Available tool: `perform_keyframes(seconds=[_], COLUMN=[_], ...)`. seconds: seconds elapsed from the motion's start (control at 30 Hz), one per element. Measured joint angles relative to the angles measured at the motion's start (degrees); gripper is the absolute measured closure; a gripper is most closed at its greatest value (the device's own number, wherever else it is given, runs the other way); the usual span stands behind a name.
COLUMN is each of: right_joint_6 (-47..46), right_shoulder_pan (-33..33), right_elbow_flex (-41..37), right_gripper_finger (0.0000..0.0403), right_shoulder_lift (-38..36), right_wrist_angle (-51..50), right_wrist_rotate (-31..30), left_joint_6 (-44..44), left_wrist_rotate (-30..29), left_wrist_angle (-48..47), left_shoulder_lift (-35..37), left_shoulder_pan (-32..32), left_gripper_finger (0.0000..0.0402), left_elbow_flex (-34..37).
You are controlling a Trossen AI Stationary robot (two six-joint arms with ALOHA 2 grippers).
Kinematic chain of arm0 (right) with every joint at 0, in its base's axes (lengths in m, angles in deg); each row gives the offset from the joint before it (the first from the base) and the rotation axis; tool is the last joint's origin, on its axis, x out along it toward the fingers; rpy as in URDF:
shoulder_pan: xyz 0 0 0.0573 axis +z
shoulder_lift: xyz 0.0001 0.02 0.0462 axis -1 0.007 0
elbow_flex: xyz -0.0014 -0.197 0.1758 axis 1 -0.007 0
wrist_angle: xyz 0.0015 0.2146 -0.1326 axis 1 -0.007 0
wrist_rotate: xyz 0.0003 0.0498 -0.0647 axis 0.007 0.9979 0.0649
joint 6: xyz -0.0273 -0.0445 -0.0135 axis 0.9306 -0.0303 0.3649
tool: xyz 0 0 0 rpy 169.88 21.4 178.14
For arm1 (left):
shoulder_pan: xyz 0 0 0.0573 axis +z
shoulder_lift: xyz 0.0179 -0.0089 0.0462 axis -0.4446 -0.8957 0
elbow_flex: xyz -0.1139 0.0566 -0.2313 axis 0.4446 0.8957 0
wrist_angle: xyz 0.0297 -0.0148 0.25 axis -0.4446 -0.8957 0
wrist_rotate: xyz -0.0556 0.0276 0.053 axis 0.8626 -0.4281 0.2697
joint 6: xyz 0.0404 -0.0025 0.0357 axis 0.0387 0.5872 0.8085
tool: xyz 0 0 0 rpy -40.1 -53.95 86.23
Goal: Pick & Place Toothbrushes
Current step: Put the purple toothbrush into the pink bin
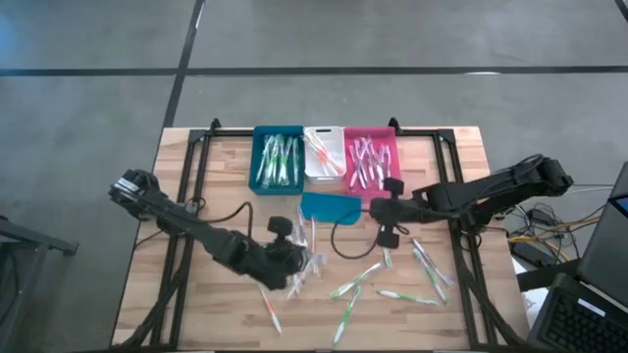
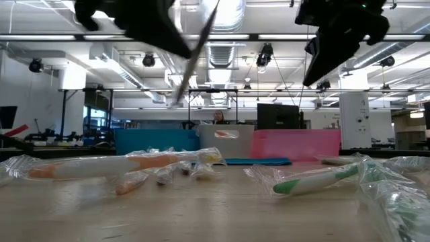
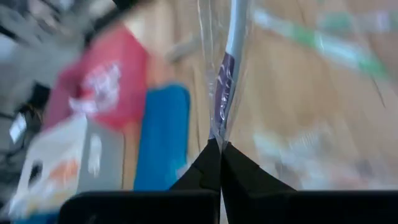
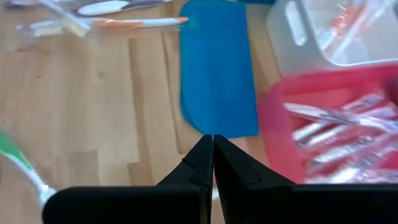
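Observation:
My left gripper (image 1: 297, 258) is shut on a clear-wrapped toothbrush (image 3: 227, 68) with a grey and purple body, held above the middle of the table. In the low view this toothbrush (image 2: 193, 57) slants in the air. Other wrapped toothbrushes (image 1: 355, 285) lie flat and scattered on the wood toward the near right; an orange one (image 1: 272, 310) lies near the front. My right gripper (image 1: 387, 231) hovers shut with nothing in it, above the table beside the flat teal piece (image 4: 217, 74) and the pink bin (image 4: 336, 130). My left gripper pinches the wrapped toothbrush partway along between its two fingertips. The brush lies across the line of the fingers, sticking out on both sides. It is lifted clear of the table and tilted.
Three bins stand side by side at the far edge: teal (image 1: 278, 157), white (image 1: 323, 155) and pink (image 1: 371, 160), each with wrapped toothbrushes inside. The flat teal piece (image 1: 329, 207) lies just in front of them. A black cable (image 1: 345, 238) loops across the middle.

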Motion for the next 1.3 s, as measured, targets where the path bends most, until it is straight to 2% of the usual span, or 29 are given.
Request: perform_keyframes(seconds=[0.1, 0.17, 0.33, 0.47, 0.67, 0.83, 1.3], right_joint_6=[-0.04, -0.15, 0.12, 0.75, 1.76, 1.77, 1.7], right_shoulder_pan=[2.53, 4.24, 7.82, 8.59, 8.68, 8.68, 8.68], right_elbow_flex=[-3.77, -6.5, -11.65, -14.39, -15.81, -15.12, -13.06], right_gripper_finger=[0.0394, 0.0394, 0.0394, 0.0394, 0.0394, 0.0384, 0.0244], right_shoulder_lift=[-0.26, -0.54, -0.75, -0.75, -0.82, -0.82, -0.86], right_wrist_angle=[5.24, 9.05, 18.15, 27.46, 35.8, 41.38, 47.05], right_wrist_rotate=[-2.22, -3.71, -7.41, -8.76, -8.74, -8.74, -7.91], left_joint_6=[5.93, 8.96, 9.47, 6.87, 1.29, -0.78, 4.88], left_wrist_rotate=[0.12, 2.2, 12.05, 20.17, 22.66, 33.11, 34.0], left_wrist_angle=[15.93, 26.12, 47.93, 58.26, 60.82, 60.63, 63.6], left_shoulder_lift=[0.0, 0.0, 0.0, 0.0, 0.02, 0.02, 0.07], left_shoulder_pan=[2.59, 4.5, 10.2, 14.24, 17.58, 19.14, 19.83], left_gripper_finger=[0.0401, 0.0401, 0.0401, 0.0401, 0.0401, 0.0401, 0.0401], left_elbow_flex=[3.93, 6.89, 13.43, 16.36, 17.42, 17.62, 16.95])
